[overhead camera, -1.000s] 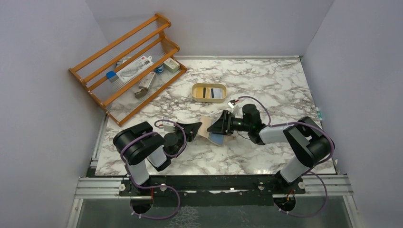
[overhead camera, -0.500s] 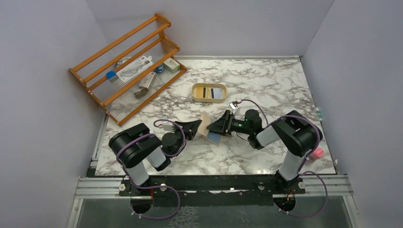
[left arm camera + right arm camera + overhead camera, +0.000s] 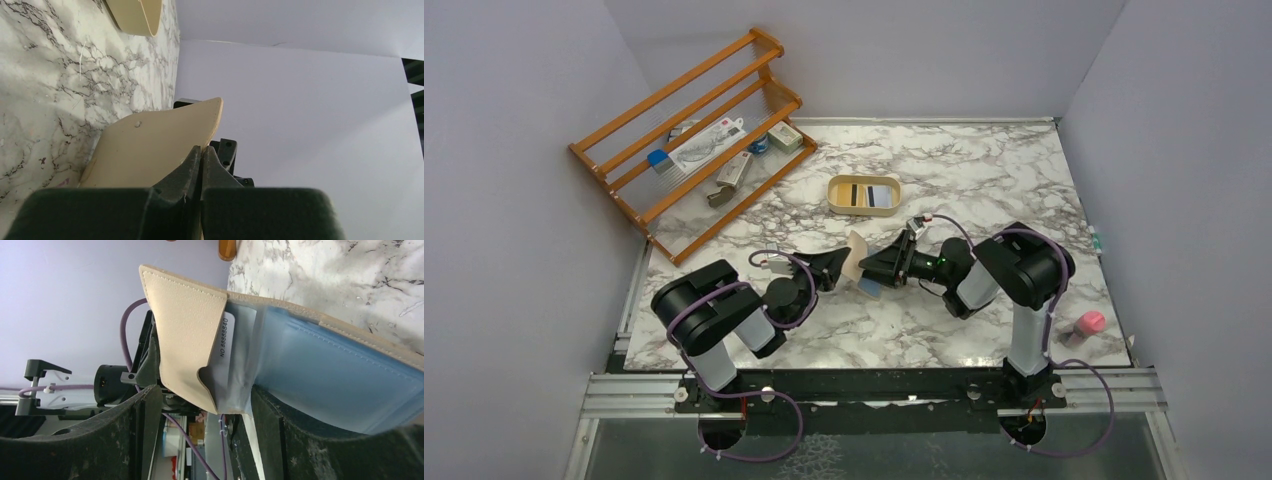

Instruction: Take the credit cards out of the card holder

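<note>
- Tabletop (image 3: 984, 170) of veined marble carries everything, with both arms reaching toward its middle from the near edge.
- Wooden rack (image 3: 694, 130) leans in the far-left corner with odds and ends on it, well apart from the work.
- Oval tray (image 3: 836, 195) sits just beyond the grippers. A card with a black stripe (image 3: 864, 195) already lies in it, so I judge that at least one card is out and more remain.
- Card holder (image 3: 856, 262) is held up on edge between the two grippers, spread open.
- Left gripper (image 3: 201, 150) is fully closed, pinching one tan flap by its edge. To pull the next card well, that pinch should hold firm while the other side closes on card alone, not on leather. The pull should run along the pocket's opening rather than across it.
- Blue panel (image 3: 330, 375) with a stitched line fills the holder's inside (card or pocket lining, I cannot tell which).
- White card (image 3: 227, 340), printed with a number, peeks out between the flap and that panel.
- Right gripper (image 3: 202, 395) has its fingers wide apart and grasps nothing. The flap's lower corner and the white card's end lie in the gap, nearer the finger on the blue side, with clear space to the other finger. Whether the nearer finger touches the panel I cannot tell.
</note>
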You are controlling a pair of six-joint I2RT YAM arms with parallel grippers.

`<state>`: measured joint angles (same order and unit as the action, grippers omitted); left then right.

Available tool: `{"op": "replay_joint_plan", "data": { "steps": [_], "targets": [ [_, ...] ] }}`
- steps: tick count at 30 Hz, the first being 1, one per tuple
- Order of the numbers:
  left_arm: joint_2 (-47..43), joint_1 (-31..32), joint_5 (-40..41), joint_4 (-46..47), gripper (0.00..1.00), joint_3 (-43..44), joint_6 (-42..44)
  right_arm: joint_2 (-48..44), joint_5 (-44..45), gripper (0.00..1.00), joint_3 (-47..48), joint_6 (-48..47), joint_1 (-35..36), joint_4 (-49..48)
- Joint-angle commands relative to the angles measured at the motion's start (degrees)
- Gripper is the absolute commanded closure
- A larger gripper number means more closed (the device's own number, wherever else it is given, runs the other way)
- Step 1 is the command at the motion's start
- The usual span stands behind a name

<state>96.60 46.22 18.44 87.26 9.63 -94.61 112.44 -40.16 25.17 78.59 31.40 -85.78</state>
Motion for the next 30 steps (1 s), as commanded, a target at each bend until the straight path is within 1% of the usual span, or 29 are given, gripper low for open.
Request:
{"op": "replay_joint_plan", "data": {
  "steps": [1, 7, 16, 25, 30],
  "targets": [
    [-1.4, 0.2, 1.3, 15.3, 1.00, -0.3, -1.7, 0.1, -1.4, 0.29, 0.3, 1.6, 0.1, -16.5],
    [-0.6, 0.3, 1.5, 15.3, 1.00, -0.8, -2.8, -3.2, -2.4, 0.29, 1.4, 1.0, 0.1, -16.5],
    [-0.3, 0.3, 2.1, 15.3, 1.00, -2.0, -4.0, -5.2, -3.5, 0.29, 4.9, 1.7, 0.1, -16.5],
    [1.6, 0.2, 2.9, 15.4, 1.00, -3.8, -5.5, -10.2, -4.4, 0.29, 3.5, 1.0, 0.1, -16.0],
    [2.7, 0.7, 1.7, 15.3, 1.00, -2.4, -4.3, -9.8, -4.3, 0.29, 3.6, 0.6, 0.1, -14.7]
  ]
}}
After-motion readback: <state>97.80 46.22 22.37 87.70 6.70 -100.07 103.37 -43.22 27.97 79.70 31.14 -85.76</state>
